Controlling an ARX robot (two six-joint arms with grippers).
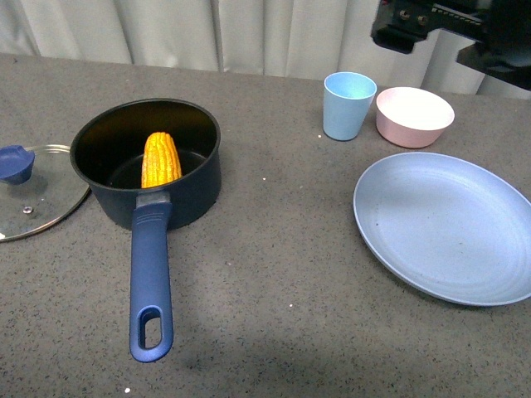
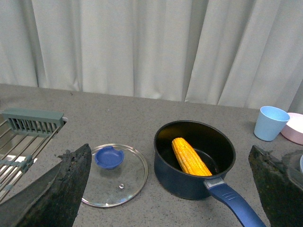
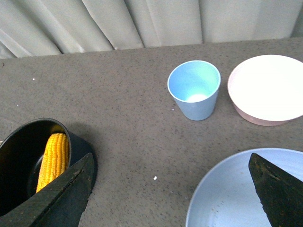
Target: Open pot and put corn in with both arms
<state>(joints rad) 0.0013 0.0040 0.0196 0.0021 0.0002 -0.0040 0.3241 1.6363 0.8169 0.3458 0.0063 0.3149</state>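
Note:
The navy pot point(image 1: 196, 192) stands open at the table's left, its long blue handle point(image 1: 151, 274) pointing toward me. The yellow corn point(image 1: 161, 159) lies inside it, leaning on the far wall. To the pot's left the glass lid point(image 1: 46, 203) with its blue knob point(image 1: 15, 163) rests flat on the table. In the left wrist view my left gripper point(image 2: 169, 146) is open in front of the pot point(image 2: 180, 182), corn point(image 2: 190, 157) and lid point(image 2: 118, 182), holding nothing. My right gripper point(image 3: 171, 155) is open and empty above the table short of the pot point(image 3: 19, 142) and the plate. Part of the right arm point(image 1: 440, 25) shows at the top right.
A light blue cup point(image 1: 348, 104) and a pink bowl point(image 1: 414, 116) stand at the back right. A large pale blue plate point(image 1: 448, 224) lies in front of them. A metal dish rack point(image 2: 28, 127) sits to the left of the lid. White curtains hang behind the table.

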